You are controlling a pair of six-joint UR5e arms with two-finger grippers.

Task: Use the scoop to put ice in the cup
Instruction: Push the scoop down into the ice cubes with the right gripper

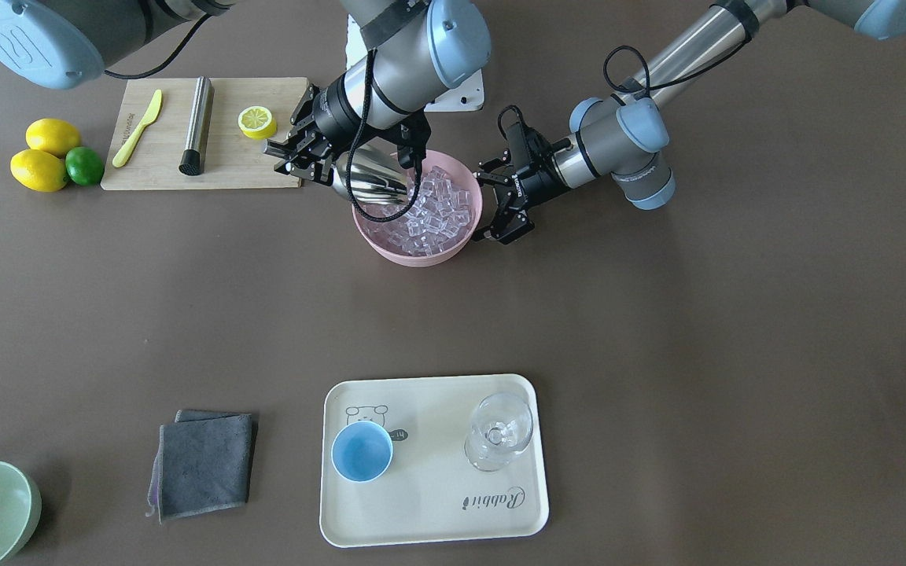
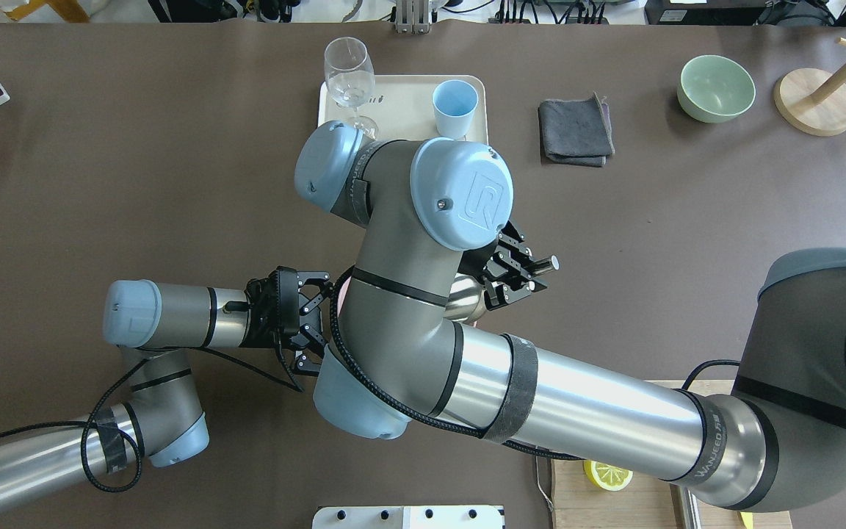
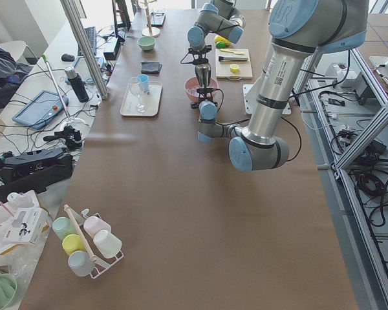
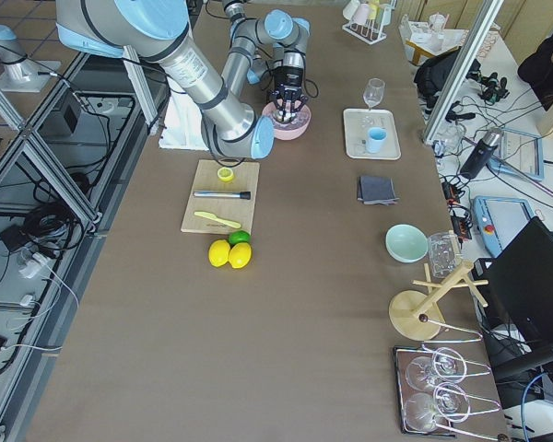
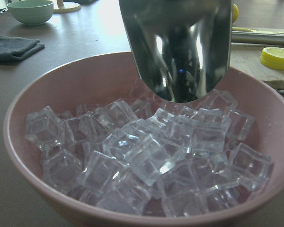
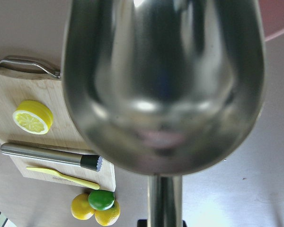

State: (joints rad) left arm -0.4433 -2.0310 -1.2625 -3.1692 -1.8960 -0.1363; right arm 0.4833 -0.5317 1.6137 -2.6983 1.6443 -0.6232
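The right pincer, clamped on the scoop handle, points the trough down at the ice in the pink bowl; the left pincer gapes beside the rim; the cup stands well apart on a tray.

Lighting is bright and diffuse, apparently from overhead; shadows on the table are soft. The scoop shows glare and close-range blur. The ice is sharp. Side views bend slightly at the edges.

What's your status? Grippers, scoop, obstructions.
Right gripper shut on shiny steel scoop, empty, over clear ice cubes in pink bowl. Left gripper open beside bowl. Light-blue cup empty, unobstructed.
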